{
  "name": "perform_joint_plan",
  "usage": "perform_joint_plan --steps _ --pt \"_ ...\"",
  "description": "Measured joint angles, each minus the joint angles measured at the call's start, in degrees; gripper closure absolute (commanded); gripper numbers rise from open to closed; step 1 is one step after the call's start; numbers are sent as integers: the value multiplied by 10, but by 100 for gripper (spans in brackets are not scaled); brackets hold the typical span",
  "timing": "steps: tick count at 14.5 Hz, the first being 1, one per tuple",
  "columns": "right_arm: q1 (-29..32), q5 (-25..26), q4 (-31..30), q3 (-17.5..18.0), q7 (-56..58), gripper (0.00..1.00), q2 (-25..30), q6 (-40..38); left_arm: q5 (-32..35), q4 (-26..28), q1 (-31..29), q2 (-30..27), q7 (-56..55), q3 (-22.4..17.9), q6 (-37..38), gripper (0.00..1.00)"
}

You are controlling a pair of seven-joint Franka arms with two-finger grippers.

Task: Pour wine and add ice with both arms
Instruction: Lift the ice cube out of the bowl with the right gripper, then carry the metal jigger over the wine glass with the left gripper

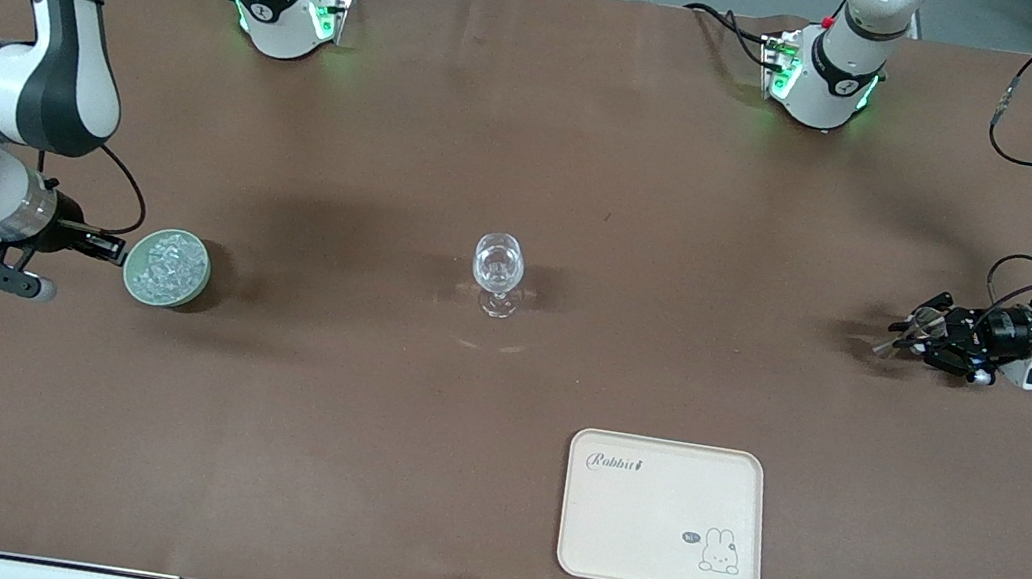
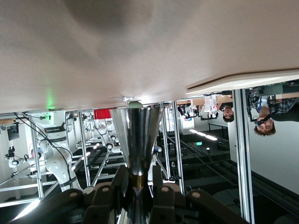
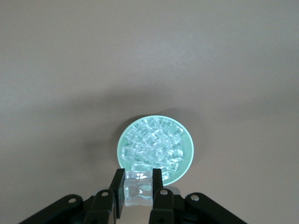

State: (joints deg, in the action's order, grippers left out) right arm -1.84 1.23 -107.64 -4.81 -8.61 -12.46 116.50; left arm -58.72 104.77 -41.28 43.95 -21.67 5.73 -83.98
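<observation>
A pale green bowl full of ice stands toward the right arm's end of the table. My right gripper is high above the bowl, shut on one clear ice cube. A clear stemmed glass stands upright mid-table. At the left arm's end, my left gripper lies sideways low over the cloth. It is shut on the waist of a shiny metal cone-shaped cup. No wine shows.
A cream tray with a rabbit print lies nearer to the front camera than the glass, toward the left arm's end. Brown cloth covers the table. The two arm bases stand along the table's edge farthest from the camera.
</observation>
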Motion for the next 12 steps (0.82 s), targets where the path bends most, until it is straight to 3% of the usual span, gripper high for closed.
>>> perform_joint_plan --steps 5,12 --pt "-14 0 27 0 -5 100 49 -37 8 -12 1 -39 0 5 3 100" --pt "-19 0 172 0 1 100 94 -270 36 -30 10 -99 -44 16 16 100"
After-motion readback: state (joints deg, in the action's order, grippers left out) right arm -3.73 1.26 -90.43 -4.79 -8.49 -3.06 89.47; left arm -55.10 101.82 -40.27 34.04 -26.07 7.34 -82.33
